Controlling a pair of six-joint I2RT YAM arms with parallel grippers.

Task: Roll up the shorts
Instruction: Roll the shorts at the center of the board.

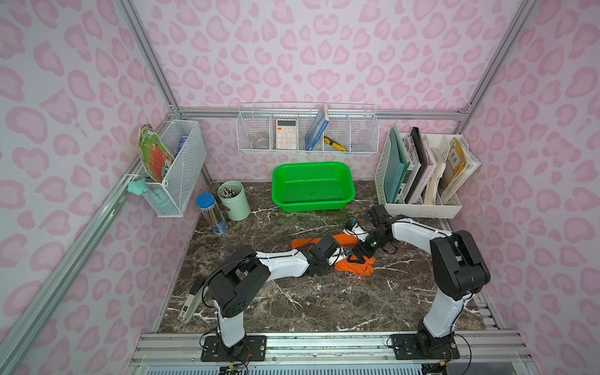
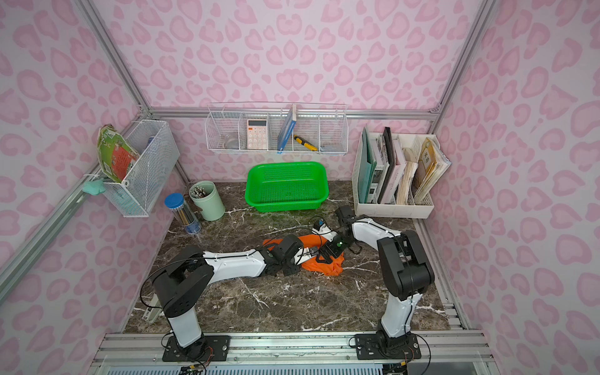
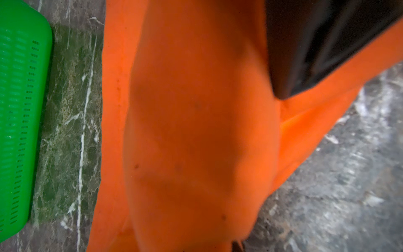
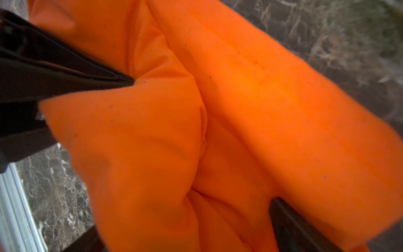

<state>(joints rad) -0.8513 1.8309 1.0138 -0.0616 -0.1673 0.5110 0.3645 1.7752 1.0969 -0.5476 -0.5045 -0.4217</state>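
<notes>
The bright orange shorts (image 1: 355,268) (image 2: 328,266) lie bunched in a small heap at the middle of the marble table, partly hidden under both wrists. My left gripper (image 1: 344,251) reaches in from the left. Its black fingers (image 4: 65,72) are nearly closed, pinched on a fold of the shorts (image 4: 261,109). My right gripper (image 1: 355,258) sits just beside it over the heap, jaws wide apart, with one finger (image 4: 294,229) at the fabric's edge. Orange cloth (image 3: 196,131) fills the left wrist view and hides that gripper's own jaws.
A green plastic basket (image 1: 313,186) (image 3: 19,109) stands behind the shorts. A mint cup of pens (image 1: 234,200) and a blue-lidded tube (image 1: 211,214) are at the back left, a white file holder (image 1: 418,175) at the back right. A flat device (image 1: 191,302) lies near the left edge.
</notes>
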